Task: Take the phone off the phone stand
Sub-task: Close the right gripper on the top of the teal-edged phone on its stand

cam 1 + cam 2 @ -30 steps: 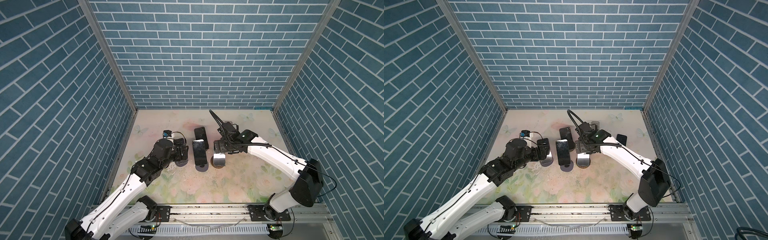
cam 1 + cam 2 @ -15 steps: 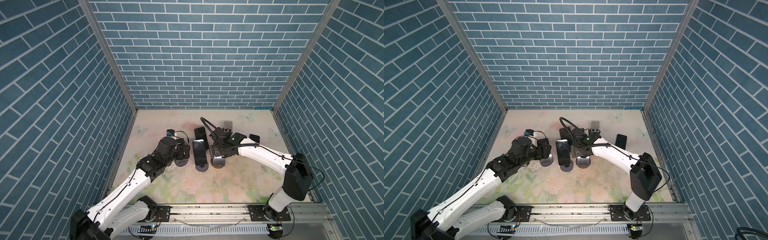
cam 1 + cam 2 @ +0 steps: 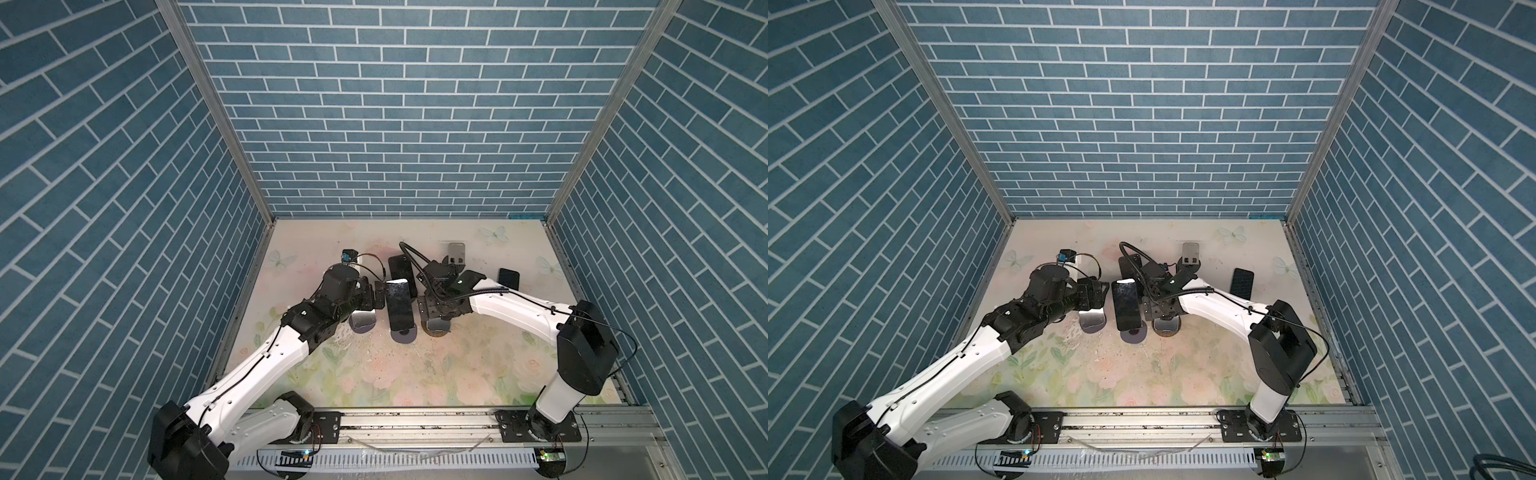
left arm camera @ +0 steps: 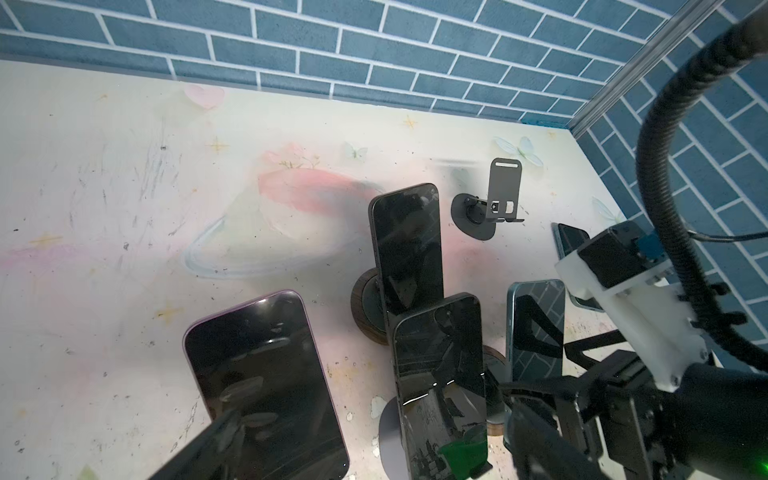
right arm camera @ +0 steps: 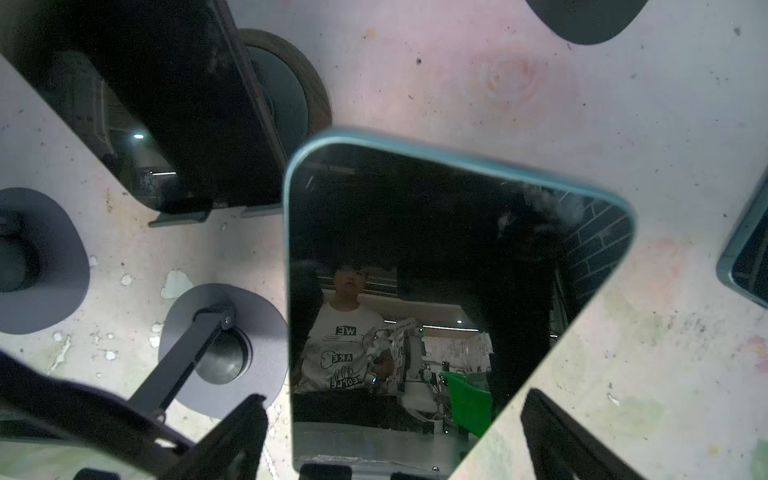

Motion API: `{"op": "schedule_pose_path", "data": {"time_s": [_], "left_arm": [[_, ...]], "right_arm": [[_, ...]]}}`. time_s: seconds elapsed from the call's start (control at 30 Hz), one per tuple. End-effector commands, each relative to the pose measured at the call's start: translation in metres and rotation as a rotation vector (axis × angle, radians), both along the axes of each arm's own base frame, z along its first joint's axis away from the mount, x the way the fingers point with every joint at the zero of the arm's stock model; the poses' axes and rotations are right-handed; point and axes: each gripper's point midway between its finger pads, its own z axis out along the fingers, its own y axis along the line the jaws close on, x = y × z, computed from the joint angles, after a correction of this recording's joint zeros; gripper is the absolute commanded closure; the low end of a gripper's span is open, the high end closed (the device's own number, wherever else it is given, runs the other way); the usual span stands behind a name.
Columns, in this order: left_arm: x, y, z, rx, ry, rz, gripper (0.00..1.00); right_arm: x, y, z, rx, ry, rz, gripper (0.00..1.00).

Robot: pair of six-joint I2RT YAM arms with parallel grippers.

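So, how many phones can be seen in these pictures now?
5. Four sit on phone stands: purple phone left, black middle phone, black rear phone, blue phone right. A fifth phone lies flat, farther right. No others show.

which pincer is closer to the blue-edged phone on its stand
Right. The right pincer straddles the blue-edged phone, a finger on each side. The left pincer sits past the middle phone, at the purple phone.
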Motion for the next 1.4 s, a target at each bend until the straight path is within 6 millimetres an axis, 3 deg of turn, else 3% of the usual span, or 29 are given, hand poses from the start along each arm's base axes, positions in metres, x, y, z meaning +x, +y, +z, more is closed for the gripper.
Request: {"op": "schedule_pose_path", "data": {"time_s": [0.0, 0.53, 0.83, 1.0, 1.37], "left_arm": [[0.003, -0.004, 0.012, -0.007, -0.036, -0.015, 0.00], [0.004, -0.002, 0.010, 0.023, -0.042, -0.018, 0.00], [0.004, 0.003, 0.007, 0.065, -0.048, -0.010, 0.00], [0.004, 0.005, 0.006, 0.077, -0.051, -0.009, 0.00], [0.001, 0.007, -0.002, 0.098, -0.032, -0.015, 0.00]], "right_arm": [[-0.004, -0.004, -0.015, -0.010, 0.024, -0.046, 0.05], [0.007, 0.004, -0.027, -0.007, 0.018, -0.097, 0.14], [0.009, 0.005, -0.024, -0.008, 0.007, -0.102, 0.34], [0.013, 0.009, -0.012, 0.024, -0.018, -0.103, 0.39], [0.028, 0.017, 0.035, 0.106, -0.114, -0.085, 0.41]]}}
